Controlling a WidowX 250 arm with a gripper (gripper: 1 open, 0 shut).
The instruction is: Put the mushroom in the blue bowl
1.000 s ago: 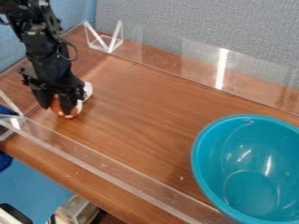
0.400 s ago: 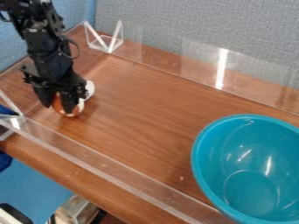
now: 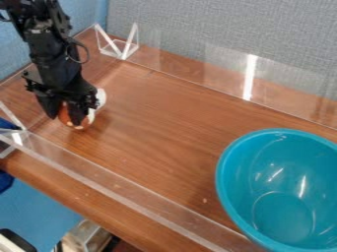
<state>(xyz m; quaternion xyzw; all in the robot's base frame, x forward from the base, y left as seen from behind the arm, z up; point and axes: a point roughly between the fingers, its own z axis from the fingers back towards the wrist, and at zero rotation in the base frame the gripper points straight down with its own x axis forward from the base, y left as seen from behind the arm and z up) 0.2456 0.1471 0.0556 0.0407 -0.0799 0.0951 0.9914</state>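
Note:
The mushroom [image 3: 77, 116], orange-brown cap with a cream stem, is at the left end of the wooden table. My black gripper [image 3: 69, 110] comes down on it from above and is shut on it, fingers on either side. Part of the mushroom is hidden by the fingers. Whether it still touches the table I cannot tell. The blue bowl [image 3: 283, 187], large, glossy and teal, stands empty at the table's near right corner, far from the gripper.
Low clear acrylic walls [image 3: 132, 202] run along the front edge, the left side and the back of the table [image 3: 171, 118]. A small clear triangular stand [image 3: 121, 44] sits at the back left. A grey wall rises behind.
The gripper with the mushroom has risen very slightly; otherwise nothing has shifted.

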